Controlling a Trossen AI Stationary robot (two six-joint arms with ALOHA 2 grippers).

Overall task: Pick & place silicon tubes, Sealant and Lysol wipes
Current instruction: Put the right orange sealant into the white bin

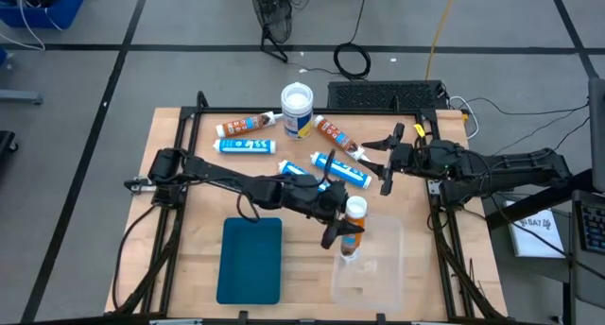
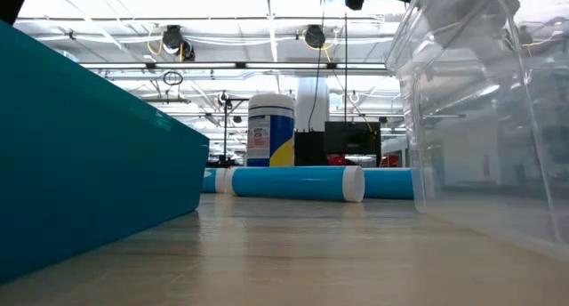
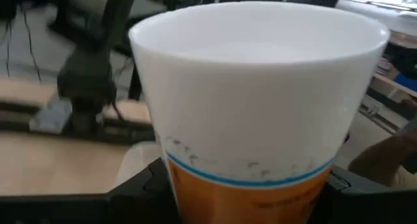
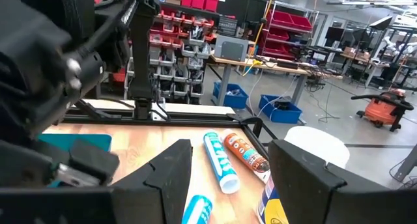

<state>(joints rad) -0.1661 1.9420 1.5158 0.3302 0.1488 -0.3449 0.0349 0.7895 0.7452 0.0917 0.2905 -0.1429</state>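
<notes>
I have the left hand point(image 1: 342, 232) pinched tight on an orange tube with a white cap point(image 1: 353, 221), holding it upright over the rim of the clear bin point(image 1: 373, 268) at the near right of the worktop point(image 1: 189, 221). In the left wrist view the tube point(image 3: 260, 120) fills almost everything between the fingers: a broad white cap end, a thin blue line below it, then the orange label.

The Lysol wipes point(image 1: 297, 111) stand well beyond that left hand, toward the far edge of the worktop, upright, fat, with a round white lid and a blue-and-yellow label. In the low view the canister point(image 2: 270, 131) rises behind a blue tube lying on its side point(image 2: 293, 182).

My right hand point(image 1: 388, 160) hangs over the right side of the worktop with its fingers spread partway, holding nothing. The wipes sit off past its fingertips toward the far middle; in the right wrist view only the white lid point(image 4: 319, 146) and a bit of label show beside one finger. Just ahead of this hand lie an orange tube point(image 1: 336, 136) and a blue tube point(image 1: 340, 169), both flat and apart from the fingers. Farther from it, beyond the wipes, lie another orange tube point(image 1: 246, 126) and another blue one point(image 1: 244, 145).

A teal bin point(image 1: 250, 259) sits beside the left hand, on the side away from the clear bin.
</notes>
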